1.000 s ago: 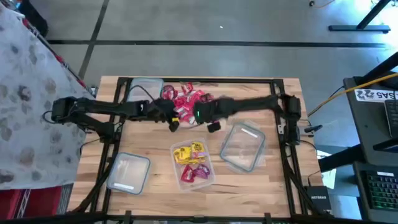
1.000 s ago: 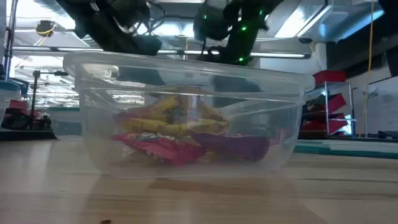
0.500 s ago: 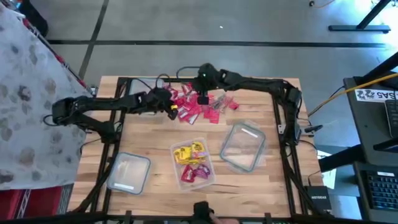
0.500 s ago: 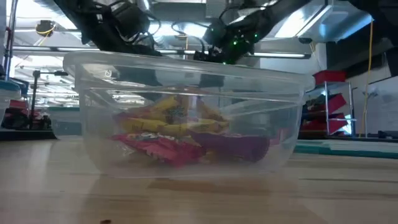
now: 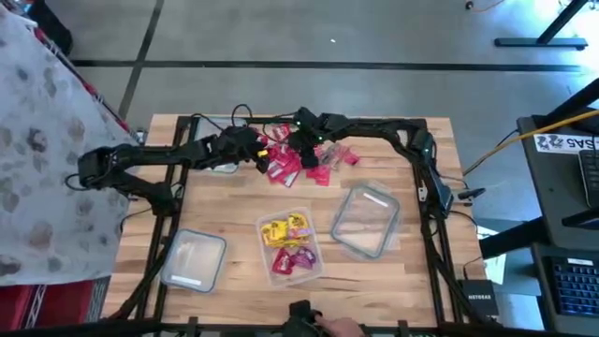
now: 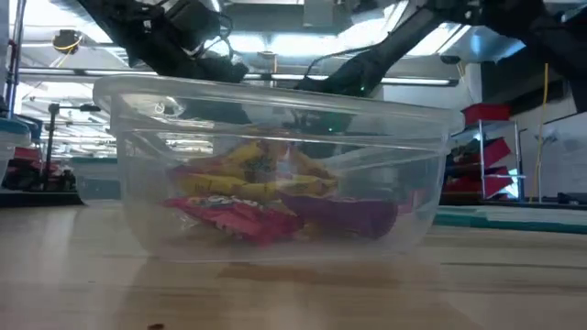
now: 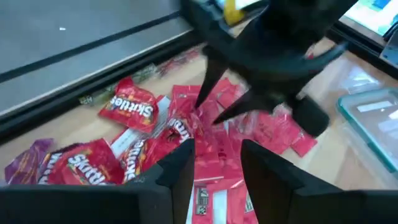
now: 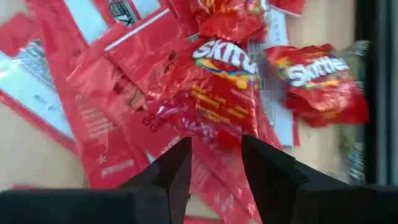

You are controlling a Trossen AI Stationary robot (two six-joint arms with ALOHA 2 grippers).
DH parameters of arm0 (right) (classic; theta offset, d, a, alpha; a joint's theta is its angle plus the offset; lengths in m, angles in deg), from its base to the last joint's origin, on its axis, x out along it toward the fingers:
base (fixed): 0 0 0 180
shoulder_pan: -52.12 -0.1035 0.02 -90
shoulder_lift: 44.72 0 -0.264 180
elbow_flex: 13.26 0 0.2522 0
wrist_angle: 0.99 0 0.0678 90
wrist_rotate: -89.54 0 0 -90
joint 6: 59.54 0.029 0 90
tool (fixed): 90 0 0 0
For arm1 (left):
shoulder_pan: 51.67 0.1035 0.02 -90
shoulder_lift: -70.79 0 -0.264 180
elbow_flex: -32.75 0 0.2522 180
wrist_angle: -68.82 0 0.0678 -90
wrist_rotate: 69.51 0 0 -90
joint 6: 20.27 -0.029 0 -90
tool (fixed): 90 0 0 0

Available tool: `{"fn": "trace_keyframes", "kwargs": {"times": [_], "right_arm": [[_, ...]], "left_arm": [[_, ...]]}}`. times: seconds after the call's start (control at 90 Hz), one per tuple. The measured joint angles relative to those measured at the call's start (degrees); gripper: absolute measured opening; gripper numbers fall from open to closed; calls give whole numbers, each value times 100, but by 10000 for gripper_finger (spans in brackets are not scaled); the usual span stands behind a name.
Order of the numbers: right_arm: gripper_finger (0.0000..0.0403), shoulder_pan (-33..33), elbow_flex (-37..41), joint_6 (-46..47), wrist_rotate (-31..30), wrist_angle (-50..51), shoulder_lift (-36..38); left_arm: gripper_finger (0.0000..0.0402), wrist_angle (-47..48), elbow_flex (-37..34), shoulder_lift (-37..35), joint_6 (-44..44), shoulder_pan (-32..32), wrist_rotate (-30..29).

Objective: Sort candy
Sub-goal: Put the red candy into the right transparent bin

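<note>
I have both grippers over the candy pile (image 5: pixel 298 159) at the far middle of the table. My right gripper (image 8: pixel 214 163) has pulled back toward the far edge since half a second ago and now sits right on top of the pile; its fingers stand parted, with red Skittles packs (image 8: pixel 217 74) just ahead of the tips and nothing held between them. My left gripper (image 7: pixel 217 165) has barely moved: it hovers at the pile's left side, fingers apart, red wrappers (image 7: pixel 208 155) showing in the gap and just beyond it, with the right arm's gripper facing it from the other side. The middle tub (image 5: pixel 316 267) near me holds the same yellow and red pieces (image 6: pixel 266 192) as before. The two other clear tubs (image 5: pixel 367 222) lie unchanged, well apart from either set of fingers.
</note>
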Motion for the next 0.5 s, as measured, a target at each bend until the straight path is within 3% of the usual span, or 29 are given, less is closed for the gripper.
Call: {"fn": "trace_keyframes", "kwargs": {"times": [0.222, 0.5], "right_arm": [[123, 2, -285, -22, 76, 98, -224], [73, 12, -294, 152, -92, 91, -231]], "left_arm": [[116, -83, 0, 0, -21, 0, 0], [116, -64, 0, 0, 18, -2, 2]]}}
